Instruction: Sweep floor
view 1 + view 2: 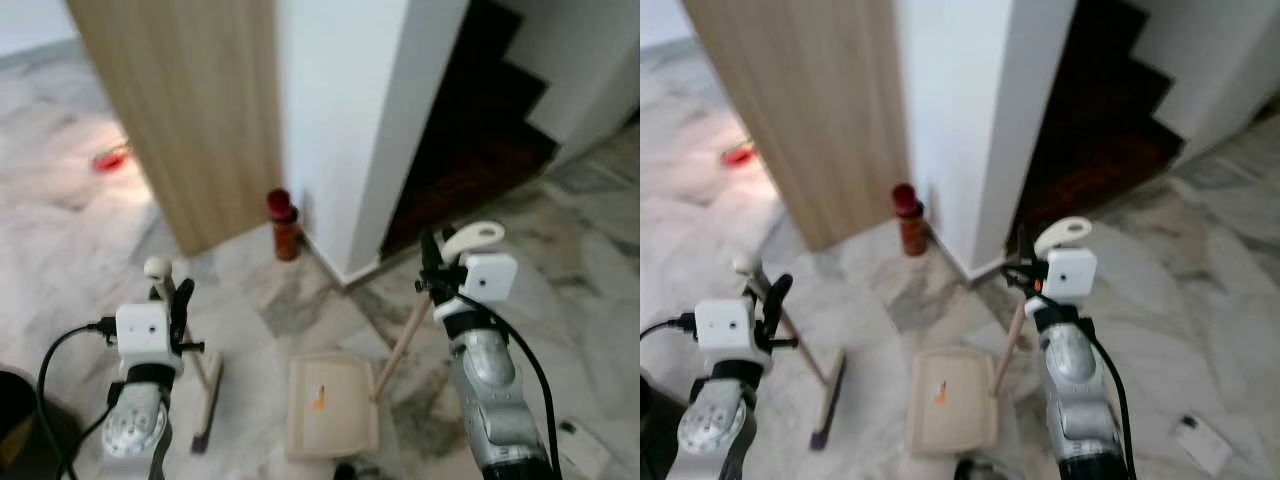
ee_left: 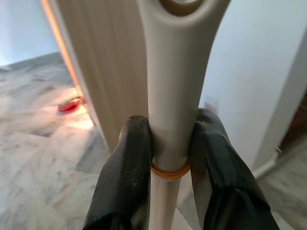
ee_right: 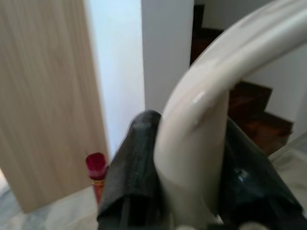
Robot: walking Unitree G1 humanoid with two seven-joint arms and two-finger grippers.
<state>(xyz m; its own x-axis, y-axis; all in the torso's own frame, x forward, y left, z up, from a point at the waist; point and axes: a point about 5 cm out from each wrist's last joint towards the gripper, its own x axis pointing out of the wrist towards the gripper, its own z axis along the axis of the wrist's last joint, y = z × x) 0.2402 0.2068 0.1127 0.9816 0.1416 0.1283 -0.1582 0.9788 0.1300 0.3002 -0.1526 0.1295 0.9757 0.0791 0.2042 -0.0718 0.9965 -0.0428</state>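
On marble floor [image 1: 80, 215], left gripper [image 2: 169, 158] clamps the near-upright, slightly tilted broom [image 1: 190, 340].

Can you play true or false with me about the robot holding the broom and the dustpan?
1. The left gripper is shut on the cream broom handle. True.
2. The cream plastic dustpan is hanging in the air. False: it rests on the marble floor.
3. A small orange scrap lies in the dustpan. True.
4. The dark red bottle stands inside the dustpan. False: it stands by the white wall corner.
5. The right gripper is open. False: its jaws clamp the dustpan handle.
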